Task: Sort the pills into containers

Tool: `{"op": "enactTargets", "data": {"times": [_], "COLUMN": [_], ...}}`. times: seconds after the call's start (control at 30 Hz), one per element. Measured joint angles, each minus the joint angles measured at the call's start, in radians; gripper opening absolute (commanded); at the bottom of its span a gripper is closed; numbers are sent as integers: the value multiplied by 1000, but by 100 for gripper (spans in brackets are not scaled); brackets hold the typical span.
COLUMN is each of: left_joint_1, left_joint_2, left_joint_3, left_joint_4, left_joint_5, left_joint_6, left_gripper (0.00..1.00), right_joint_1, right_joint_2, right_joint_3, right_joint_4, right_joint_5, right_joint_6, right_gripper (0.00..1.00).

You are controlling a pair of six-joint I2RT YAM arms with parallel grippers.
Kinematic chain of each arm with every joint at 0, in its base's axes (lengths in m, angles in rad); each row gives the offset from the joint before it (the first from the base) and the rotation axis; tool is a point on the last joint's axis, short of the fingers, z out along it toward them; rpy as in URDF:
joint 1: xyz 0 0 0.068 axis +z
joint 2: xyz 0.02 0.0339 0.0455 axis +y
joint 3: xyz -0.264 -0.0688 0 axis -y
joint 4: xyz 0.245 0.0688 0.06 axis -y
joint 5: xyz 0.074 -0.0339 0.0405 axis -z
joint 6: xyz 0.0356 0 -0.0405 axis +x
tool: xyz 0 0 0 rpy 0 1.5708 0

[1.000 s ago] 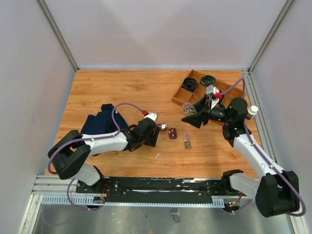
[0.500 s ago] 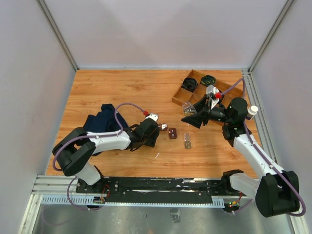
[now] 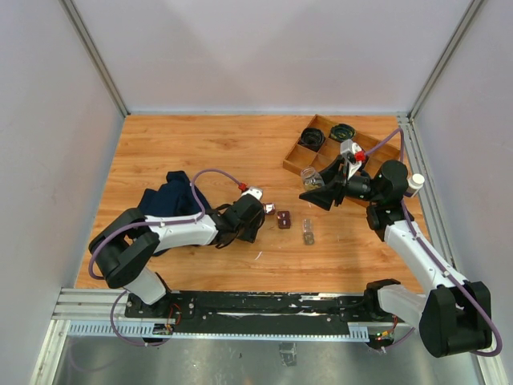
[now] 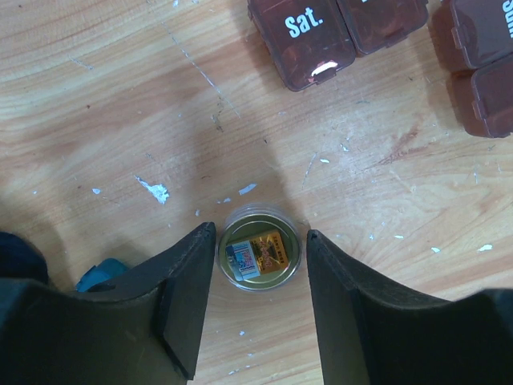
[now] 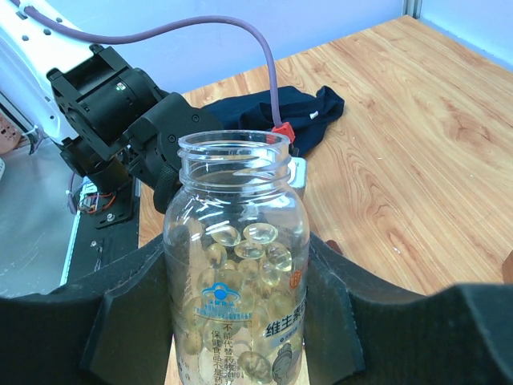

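The left gripper [image 4: 260, 234] points down at the table, its matte black fingers [image 4: 188, 297] standing either side of a small round cap [image 4: 258, 255]. The cap is clear-rimmed and gold inside, with a printed label showing. The fingers are at its rim or a sliver off it, and I cannot tell whether they press.

Straight ahead of those fingertips, past a stretch of scuffed wood-grain table [image 4: 96, 96], lie the containers [image 4: 313, 36]. They are glossy, dark-brown, rounded-square pill boxes set side by side, one lettered "Sat." in white. Their lids look closed.

The right gripper [image 5: 236, 321] is clamped on a clear pill bottle [image 5: 236, 265], one black pad on each side of its body. The bottle is uncapped, its threaded mouth away from the wrist, and it is partly full of pale yellow translucent softgels [image 5: 240, 249] (smooth, and likely to roll).

From above, that bottle [image 3: 309, 176] is held off the table to the right of the containers [image 3: 282, 218]. The left gripper is much the nearer to them, so pouring would mean bringing the mouth leftward and down.
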Motion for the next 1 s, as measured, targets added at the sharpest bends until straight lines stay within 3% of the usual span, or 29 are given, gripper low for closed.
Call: {"op": "enactTargets", "data": {"times": [0.27, 0.43, 0.7, 0.87, 1.0], "left_joint_1": [-6, -8, -8, -8, 13], "left_joint_2": [-2, -2, -27, -216, -456], "left_joint_3": [4, 5, 5, -58, -170], "left_joint_4": [-20, -23, -39, 24, 172], "left_joint_5": [-2, -3, 4, 87, 225], "left_joint_6": [-4, -6, -7, -18, -63], "left_gripper": [52, 36, 29, 27, 26], "right_joint_1": [-3, -3, -4, -5, -6], "right_joint_2": [0, 0, 0, 0, -4], "right_joint_3": [0, 0, 0, 7, 45], "right_joint_4": [0, 0, -4, -86, -232], "right_joint_5": [0, 0, -8, -46, -82], "right_joint_6": [3, 3, -2, -77, -190], "right_gripper": [1, 1, 1, 1, 1]}}
